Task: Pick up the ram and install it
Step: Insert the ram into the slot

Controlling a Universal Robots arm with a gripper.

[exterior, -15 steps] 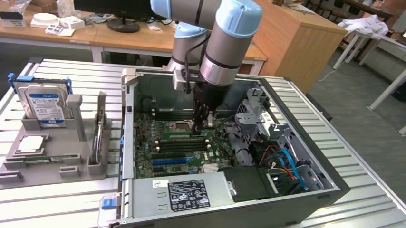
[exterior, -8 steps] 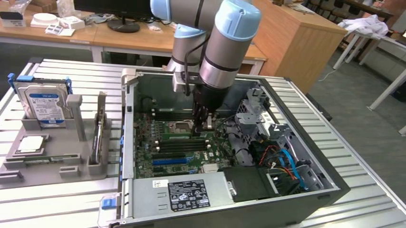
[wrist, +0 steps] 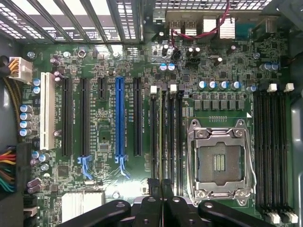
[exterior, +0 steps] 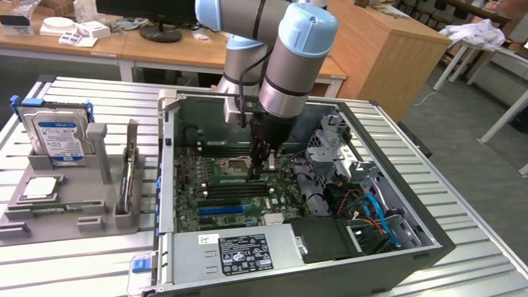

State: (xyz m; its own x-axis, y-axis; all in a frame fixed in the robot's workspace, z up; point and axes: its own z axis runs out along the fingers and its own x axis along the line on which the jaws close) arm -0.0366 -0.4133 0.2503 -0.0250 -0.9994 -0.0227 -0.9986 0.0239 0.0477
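Note:
My gripper (exterior: pixel 262 172) reaches down into the open computer case (exterior: pixel 412 247), over the memory slots beside the CPU socket (wrist: pixel 220 161). In the wrist view its black fingers (wrist: pixel 152 185) stand pressed together, shut on the ram (wrist: pixel 161 137). The ram shows edge-on as a thin greenish strip running straight away from the gripper (wrist: pixel 159 185), in line with the black memory slots (wrist: pixel 173 137) on the motherboard (wrist: pixel 99 179). Whether the ram sits in a slot or hangs just above it, I cannot tell.
On the exterior view's left, a grey holder tray (exterior: pixel 78 213) carries a blue-labelled hard drive (exterior: pixel 58 133) and an upright thin board (exterior: pixel 130 170). Inside the case are a blue expansion slot (wrist: pixel 120 118), a power supply (exterior: pixel 239 250) and coloured cables (exterior: pixel 371 210).

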